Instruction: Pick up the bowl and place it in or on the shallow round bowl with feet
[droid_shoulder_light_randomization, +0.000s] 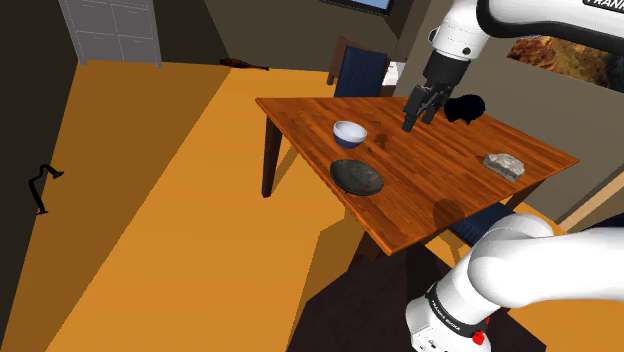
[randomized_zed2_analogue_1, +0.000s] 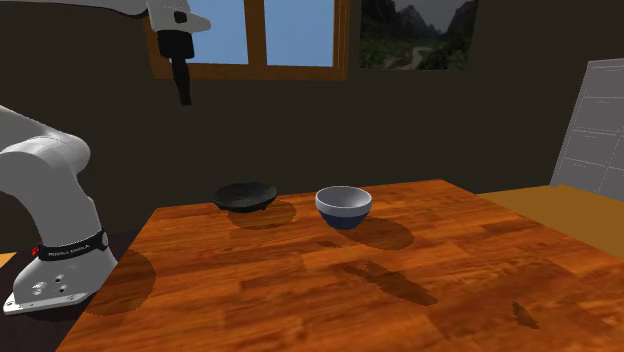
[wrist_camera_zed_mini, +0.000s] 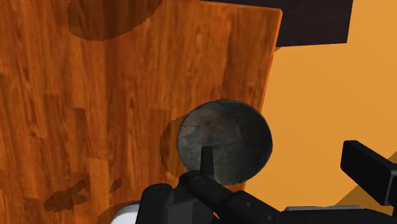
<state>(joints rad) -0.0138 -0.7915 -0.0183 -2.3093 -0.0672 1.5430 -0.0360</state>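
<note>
**Inventory, shoulder view, L to R**

- Floor item, black, bent (droid_shoulder_light_randomization: 42, 186): qty 1, on orange floor, well apart from the table. Type not identifiable.
- Panelled door, pale grey (droid_shoulder_light_randomization: 110, 30): qty 1, cut off by the top edge.
- Dark slim item on floor (droid_shoulder_light_randomization: 245, 65): qty 1, too small to identify.
- Table, wood (droid_shoulder_light_randomization: 440, 190): qty 1.
- Bowls: qty 2, both upright on the table, near each other, not touching.
  - Bowl (droid_shoulder_light_randomization: 349, 133) (randomized_zed2_analogue_1: 343, 207): white inside, blue outside, near the table edge on the shoulder view's left. In wrist view only a bit of pale rim (wrist_camera_zed_mini: 125, 212) shows, the rest cut off behind the gripper body.
  - Shallow round bowl (droid_shoulder_light_randomization: 357, 177) (randomized_zed2_analogue_1: 245, 196) (wrist_camera_zed_mini: 224, 147): dark grey, by the same table edge. Feet hard to make out.
- Chairs, blue: qty 2. One (droid_shoulder_light_randomization: 360, 72) stands beyond the far side. The other (droid_shoulder_light_randomization: 470, 228) is mostly hidden under the tabletop.
- Gripper (droid_shoulder_light_randomization: 417, 124) (randomized_zed2_analogue_1: 185, 98): qty 1, black, up in the air above the table, to the shoulder view's right of the bowl.
  - Fingers (droid_shoulder_light_randomization: 408, 122) stand wide apart, nothing between them, touching nothing.
  - Seen edge-on in the second ext. view, gap not readable there.
- Black object (droid_shoulder_light_randomization: 466, 107): qty 1, on the table just beyond the gripper. Shape unclear.
- Grey lump (droid_shoulder_light_randomization: 504, 164): qty 1, on the table near its right end.
- Arm (droid_shoulder_light_randomization: 520, 270): qty 1, white, lower R, partly cut off.
</note>
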